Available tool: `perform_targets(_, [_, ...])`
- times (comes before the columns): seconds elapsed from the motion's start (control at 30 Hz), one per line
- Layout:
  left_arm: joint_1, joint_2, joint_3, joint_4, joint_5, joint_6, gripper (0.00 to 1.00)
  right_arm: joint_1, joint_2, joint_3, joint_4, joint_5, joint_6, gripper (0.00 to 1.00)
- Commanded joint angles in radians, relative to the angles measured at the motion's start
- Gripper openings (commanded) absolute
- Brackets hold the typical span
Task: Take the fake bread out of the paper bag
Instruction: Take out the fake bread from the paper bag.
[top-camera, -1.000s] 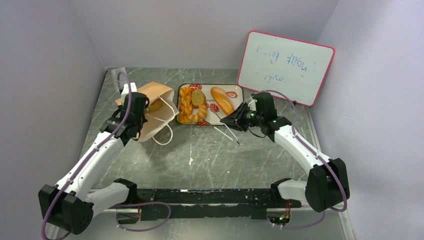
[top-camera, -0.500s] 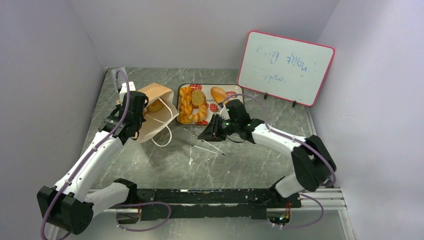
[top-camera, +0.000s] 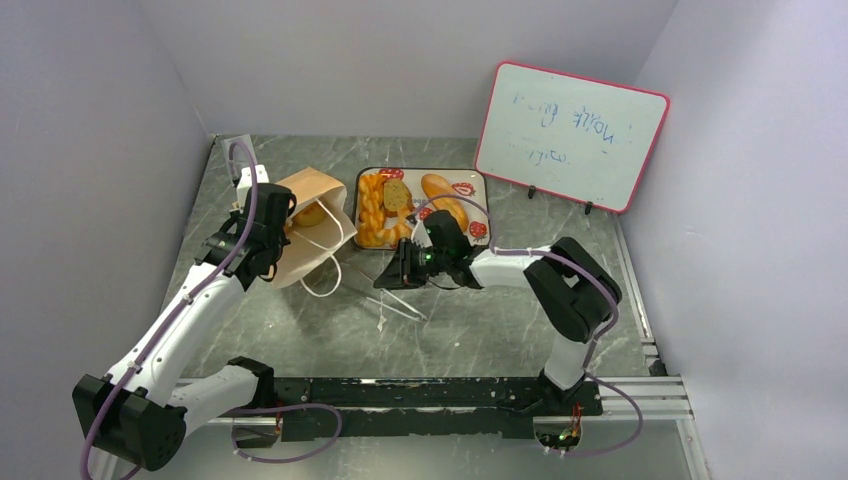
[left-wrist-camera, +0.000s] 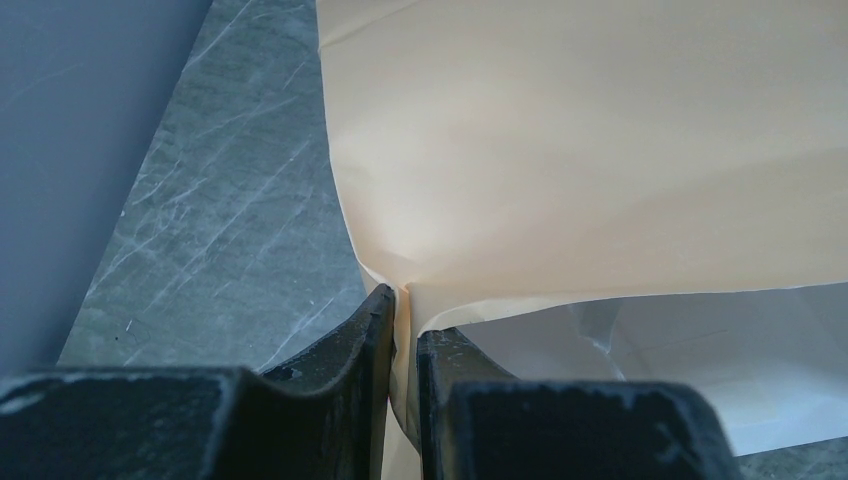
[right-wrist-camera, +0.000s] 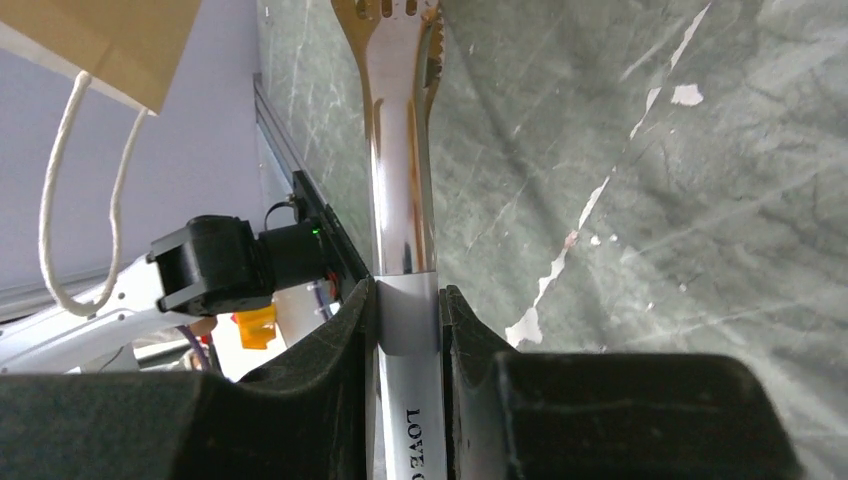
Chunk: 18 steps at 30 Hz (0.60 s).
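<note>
The tan paper bag (top-camera: 315, 215) lies on its side at the back left, mouth toward the tray, with a golden bread piece (top-camera: 309, 212) showing inside. My left gripper (top-camera: 262, 228) is shut on the bag's paper edge (left-wrist-camera: 405, 300). Several glossy golden breads (top-camera: 385, 210) lie on the strawberry-print tray (top-camera: 472, 185). My right gripper (top-camera: 395, 278) is shut on the silver tongs (right-wrist-camera: 405, 150), whose tips (top-camera: 405, 305) point down toward the table in front of the tray. The bag corner and its white cord handle (right-wrist-camera: 85, 180) show in the right wrist view.
A pink-framed whiteboard (top-camera: 570, 135) leans at the back right. White flecks mark the grey marble tabletop (top-camera: 480, 320). Purple-grey walls close in the left, back and right sides. The black rail (top-camera: 420, 395) runs along the near edge.
My right arm has swung left with the tongs, from beside the tray's right end to in front of the tray near the bag. The left gripper and bag have barely moved.
</note>
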<state>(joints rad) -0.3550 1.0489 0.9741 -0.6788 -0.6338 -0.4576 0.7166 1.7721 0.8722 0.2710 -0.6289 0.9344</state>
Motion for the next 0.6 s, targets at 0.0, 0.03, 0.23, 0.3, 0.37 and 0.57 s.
perform_targets(0.0, [0.007,-0.005,0.044,-0.014,-0.029,-0.018,0.07,0.014,0.058,-0.036,0.067,0.058,-0.044,0.00])
perform_targets(0.03, [0.007,-0.003,0.044,-0.014,-0.030,-0.018,0.07,0.019,0.067,-0.046,0.074,0.071,-0.047,0.00])
perform_targets(0.23, [0.007,0.012,0.054,-0.019,-0.029,-0.021,0.07,0.022,0.126,-0.094,0.121,0.131,-0.047,0.05])
perform_targets(0.3, [0.008,0.015,0.057,-0.021,-0.031,-0.020,0.07,0.021,0.144,-0.108,0.141,0.139,-0.044,0.08])
perform_targets(0.37, [0.007,0.017,0.058,-0.023,-0.035,-0.019,0.07,0.021,0.157,-0.118,0.157,0.146,-0.045,0.11])
perform_targets(0.57, [0.007,0.021,0.055,-0.025,-0.035,-0.026,0.07,0.023,0.165,-0.120,0.134,0.200,-0.102,0.21])
